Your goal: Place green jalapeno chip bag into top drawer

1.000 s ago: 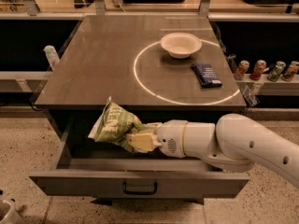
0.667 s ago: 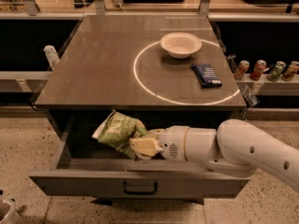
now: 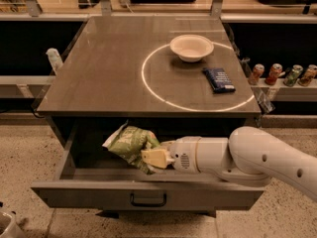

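The green jalapeno chip bag is crumpled and held over the dark inside of the open top drawer, just below the table edge. My gripper reaches in from the right on a white arm and is shut on the bag's right side. The drawer's grey front panel with its dark handle sits at the bottom of the view. The bag's lower part is hidden behind my cream fingers.
On the table top stand a white bowl and a small dark blue packet inside a white circle. Several cans stand on a shelf at right. A white bottle is at left.
The gripper has lowered the bag further into the drawer opening and moved it slightly toward the drawer's middle.
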You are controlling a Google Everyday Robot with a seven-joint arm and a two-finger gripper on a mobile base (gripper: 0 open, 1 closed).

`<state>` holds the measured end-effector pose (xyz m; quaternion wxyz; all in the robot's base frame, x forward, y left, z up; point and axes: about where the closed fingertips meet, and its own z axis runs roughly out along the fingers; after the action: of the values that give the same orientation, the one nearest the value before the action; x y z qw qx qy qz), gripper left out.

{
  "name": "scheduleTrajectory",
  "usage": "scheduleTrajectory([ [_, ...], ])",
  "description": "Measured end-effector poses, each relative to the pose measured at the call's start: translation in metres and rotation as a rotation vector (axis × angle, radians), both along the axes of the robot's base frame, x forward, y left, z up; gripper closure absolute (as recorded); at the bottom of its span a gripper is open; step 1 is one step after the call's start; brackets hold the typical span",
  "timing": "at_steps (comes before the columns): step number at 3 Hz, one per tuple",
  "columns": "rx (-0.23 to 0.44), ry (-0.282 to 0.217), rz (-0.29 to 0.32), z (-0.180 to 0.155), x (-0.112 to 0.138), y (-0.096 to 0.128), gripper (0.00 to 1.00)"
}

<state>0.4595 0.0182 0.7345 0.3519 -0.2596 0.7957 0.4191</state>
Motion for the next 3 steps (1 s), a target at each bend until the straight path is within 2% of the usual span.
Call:
scheduleTrajectory([
  [3, -0.071, 0.167, 0.077, -0.029, 0.005, -0.006, 1.00],
])
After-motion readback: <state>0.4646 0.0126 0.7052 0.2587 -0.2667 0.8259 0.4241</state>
